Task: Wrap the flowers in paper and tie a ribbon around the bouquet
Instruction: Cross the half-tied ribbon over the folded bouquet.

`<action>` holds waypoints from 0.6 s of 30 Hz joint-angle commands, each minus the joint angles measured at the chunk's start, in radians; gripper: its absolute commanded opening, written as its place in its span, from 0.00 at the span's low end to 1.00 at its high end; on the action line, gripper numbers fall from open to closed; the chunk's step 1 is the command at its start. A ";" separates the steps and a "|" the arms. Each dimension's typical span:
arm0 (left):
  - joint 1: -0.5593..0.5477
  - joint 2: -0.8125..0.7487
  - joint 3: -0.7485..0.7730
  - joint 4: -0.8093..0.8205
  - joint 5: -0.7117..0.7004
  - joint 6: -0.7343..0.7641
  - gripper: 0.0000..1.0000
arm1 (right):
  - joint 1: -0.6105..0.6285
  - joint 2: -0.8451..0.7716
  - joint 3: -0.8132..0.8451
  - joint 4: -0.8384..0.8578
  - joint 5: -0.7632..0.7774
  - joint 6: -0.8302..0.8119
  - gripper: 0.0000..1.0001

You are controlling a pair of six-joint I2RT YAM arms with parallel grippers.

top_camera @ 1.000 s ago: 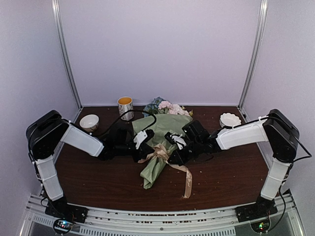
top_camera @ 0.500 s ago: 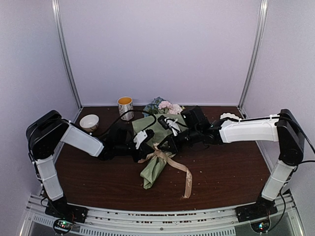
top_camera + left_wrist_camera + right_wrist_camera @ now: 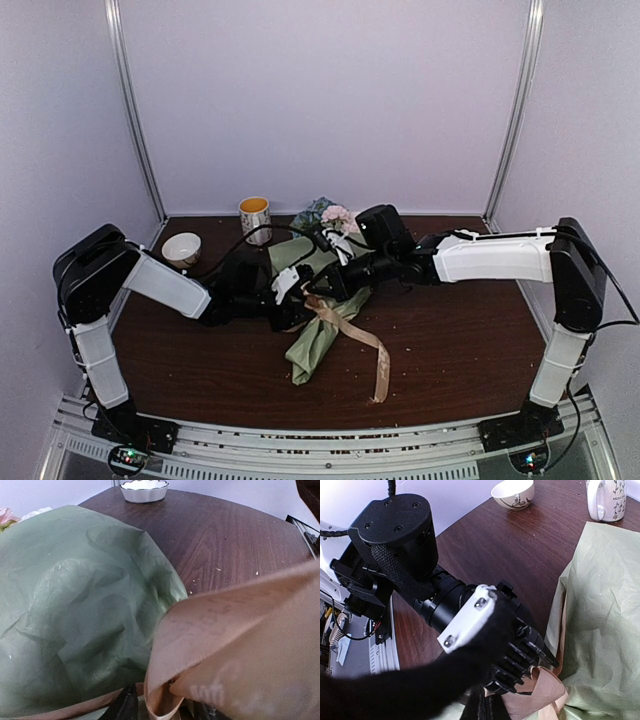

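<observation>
The bouquet (image 3: 315,335) lies mid-table, a cone of sage-green paper (image 3: 75,605) with the flowers (image 3: 333,213) at its far end. The beige ribbon (image 3: 345,325) is round its middle, one tail trailing toward the near edge. My left gripper (image 3: 165,707) stands open at the bouquet's left side, a ribbon loop (image 3: 210,630) lying loosely between its fingers (image 3: 540,652). My right gripper (image 3: 487,705) reaches across the bouquet and meets the left one; it is shut on the ribbon (image 3: 545,695), which runs taut from there.
A white bowl (image 3: 181,247) and a patterned mug (image 3: 255,218) stand at the back left. A scalloped white dish (image 3: 144,489) sits at the back right, mostly behind my right arm in the top view. Crumbs dot the dark wooden table (image 3: 460,350).
My right gripper has swung from the ribbon's right side up and left over the bouquet, pulling ribbon with it. My left gripper's jaws have parted.
</observation>
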 commanded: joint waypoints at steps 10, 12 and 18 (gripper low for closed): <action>0.040 0.027 -0.010 0.218 0.115 -0.175 0.53 | 0.015 -0.014 0.019 0.054 -0.006 0.032 0.00; 0.040 0.033 0.000 0.199 0.041 -0.173 0.41 | 0.015 -0.017 0.014 0.060 -0.007 0.035 0.00; 0.028 0.041 0.038 0.083 -0.011 -0.070 0.33 | 0.015 -0.034 -0.005 0.086 0.001 0.044 0.00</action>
